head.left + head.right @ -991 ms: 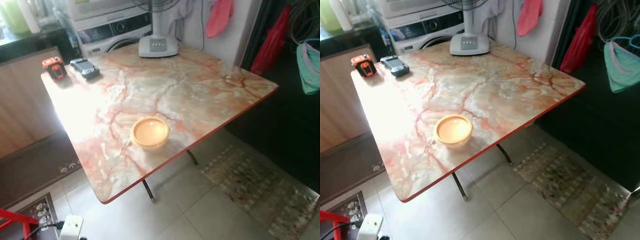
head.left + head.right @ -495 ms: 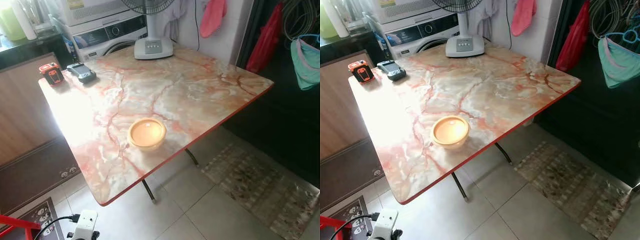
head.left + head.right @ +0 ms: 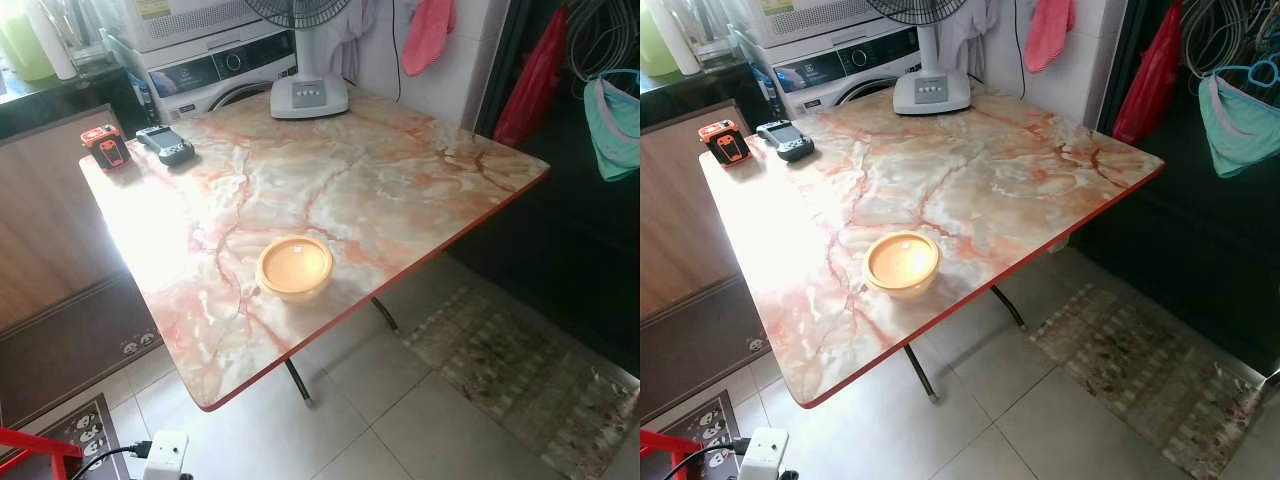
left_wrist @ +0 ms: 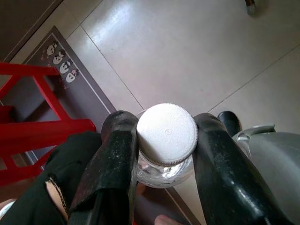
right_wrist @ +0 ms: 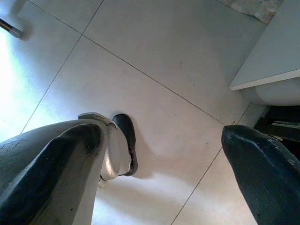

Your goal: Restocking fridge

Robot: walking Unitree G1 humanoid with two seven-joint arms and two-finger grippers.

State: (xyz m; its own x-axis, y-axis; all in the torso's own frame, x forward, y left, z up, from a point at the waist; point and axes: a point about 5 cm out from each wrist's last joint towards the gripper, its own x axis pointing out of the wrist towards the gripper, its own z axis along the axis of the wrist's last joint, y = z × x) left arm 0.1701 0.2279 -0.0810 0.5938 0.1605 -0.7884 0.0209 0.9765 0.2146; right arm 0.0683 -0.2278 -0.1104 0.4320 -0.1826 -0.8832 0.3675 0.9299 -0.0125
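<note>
Left end effector (image 4: 165, 154) pinching a clear glass jar with a white ribbed screw lid (image 4: 166, 133), one black finger (image 4: 112, 164) pressed to each side of the lid's neck, held low over the pale tiled floor (image 4: 187, 51). Beside it in the left wrist view, a red metal frame (image 4: 37, 126), a dark mat printed with small animal faces (image 4: 61, 61), and torn black fabric (image 4: 61, 183) close against one finger.

Right end effector (image 5: 161, 173) spread wide, nothing between its two black fingers (image 5: 51, 164), hanging over bare pale floor tiles (image 5: 154, 61); a grey leg and dark foot of the robot (image 5: 125, 140) below it, a white cabinet edge (image 5: 272, 70) off to one side.

Ahead, seen from the head camera: a square folding tabletop in orange-veined marble pattern with a red edge (image 3: 400, 190). Near its front edge, a round pale-yellow lidded plastic container (image 3: 295, 268), standing alone. At the far left corner, a small orange-and-black device (image 3: 105, 146) just beside a dark grey handheld device (image 3: 165, 145), apart from each other. At the far edge, the white base of a pedestal fan (image 3: 309, 97). Behind the tabletop, a white front-loading washing machine (image 3: 215, 72). On the floor to the right, a patterned rug (image 3: 520, 375); lower left, the white camera housing of the left gripper with black cable (image 3: 165, 455).
</note>
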